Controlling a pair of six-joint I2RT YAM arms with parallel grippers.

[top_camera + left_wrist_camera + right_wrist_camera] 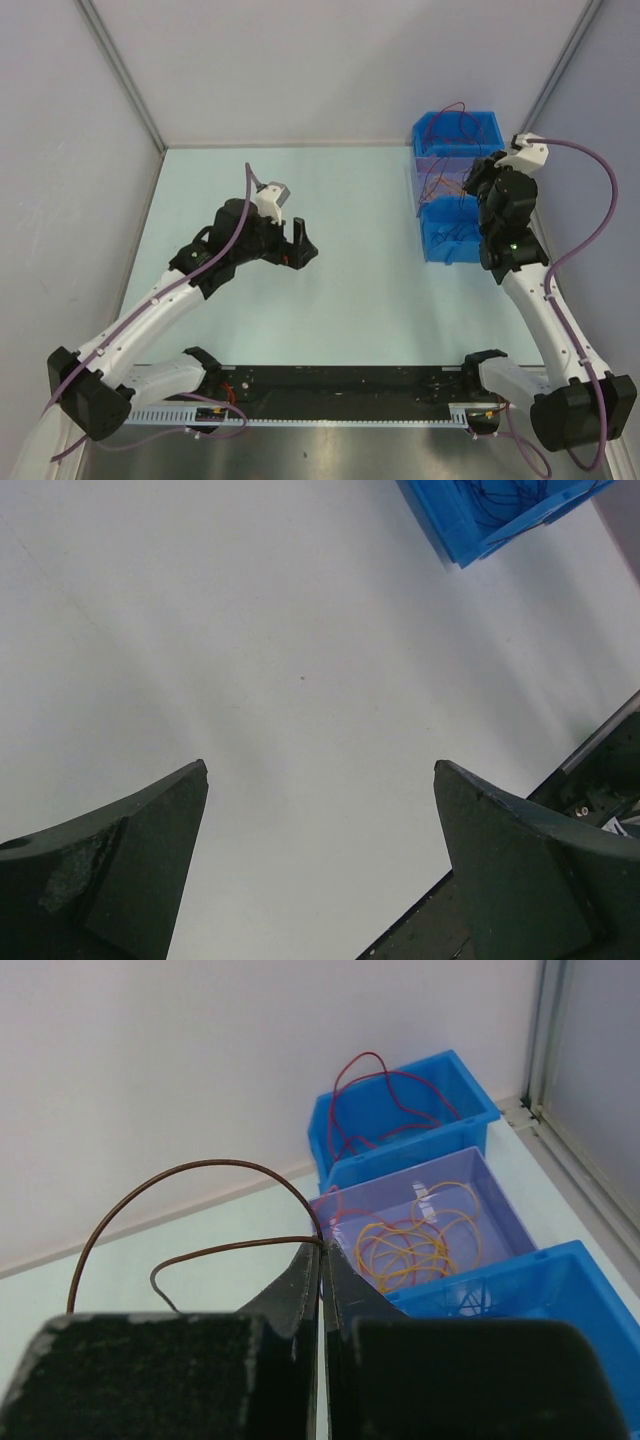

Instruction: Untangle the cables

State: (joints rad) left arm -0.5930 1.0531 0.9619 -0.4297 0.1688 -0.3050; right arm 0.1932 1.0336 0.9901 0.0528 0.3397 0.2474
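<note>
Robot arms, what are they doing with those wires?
The right fingers are shut on a dark red cable, holding it up near the bins. Orange cables lie in the clear middle bin. The left fingers are open over the table, holding nothing.

The left arm (150,310) reaches forward from its base at the near left, elbow bent, and its gripper (320,770) points more sideways than down with the two fingers spread wide and nothing between them. The right arm (545,310) rises steeply from its base at the near right, wrist folded over at the top. The right gripper (321,1245) has its fingers pressed together, pinching a dark red cable (210,1163) at the tips.
</note>
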